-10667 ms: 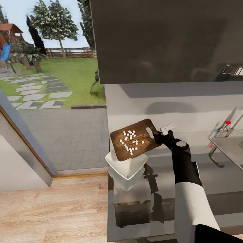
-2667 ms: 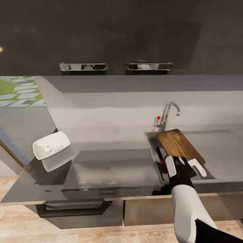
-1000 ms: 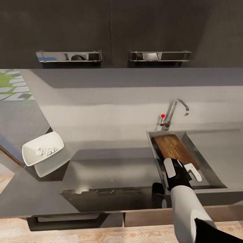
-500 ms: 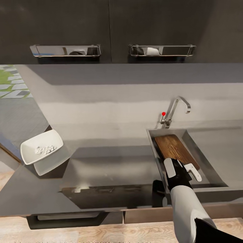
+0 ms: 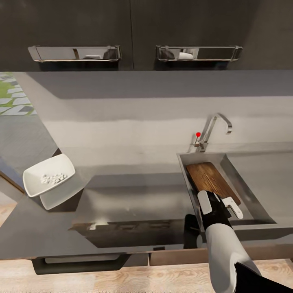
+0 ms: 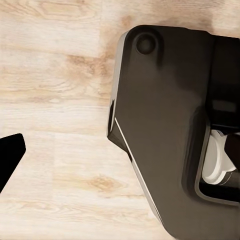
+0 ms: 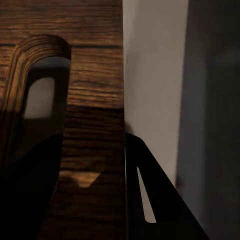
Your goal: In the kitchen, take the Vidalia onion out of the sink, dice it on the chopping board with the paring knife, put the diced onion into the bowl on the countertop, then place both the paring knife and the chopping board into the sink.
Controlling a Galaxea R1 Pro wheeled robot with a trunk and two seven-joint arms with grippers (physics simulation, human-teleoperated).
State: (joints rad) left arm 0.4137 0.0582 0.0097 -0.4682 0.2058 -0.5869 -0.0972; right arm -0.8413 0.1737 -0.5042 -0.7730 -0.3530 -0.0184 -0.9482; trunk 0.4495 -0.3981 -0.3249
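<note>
The dark brown chopping board (image 5: 211,180) lies slanted inside the steel sink (image 5: 184,174), its far end toward the tap. My right gripper (image 5: 221,203) is shut on the board's near handle end. In the right wrist view the board (image 7: 85,85) with its handle slot sits between the dark fingers (image 7: 150,200). The white bowl (image 5: 61,165) stands at the left end of the countertop (image 5: 134,199) with white diced onion (image 5: 52,178) in it. The paring knife is hidden. A dark fingertip (image 6: 9,152) of my left gripper hangs over the wooden floor.
A chrome tap (image 5: 212,128) with a red knob (image 5: 198,134) rises behind the sink. Dark wall cabinets with chrome handles (image 5: 75,53) hang overhead. The robot's dark base (image 6: 165,125) stands on the floor beside the left arm. The counter's front edge runs just below the right forearm.
The board, earlier held tilted over the bowl with onion pieces on it, then at the sink rim, now sits lower inside the sink. Over the last second the head view shifted slightly.
</note>
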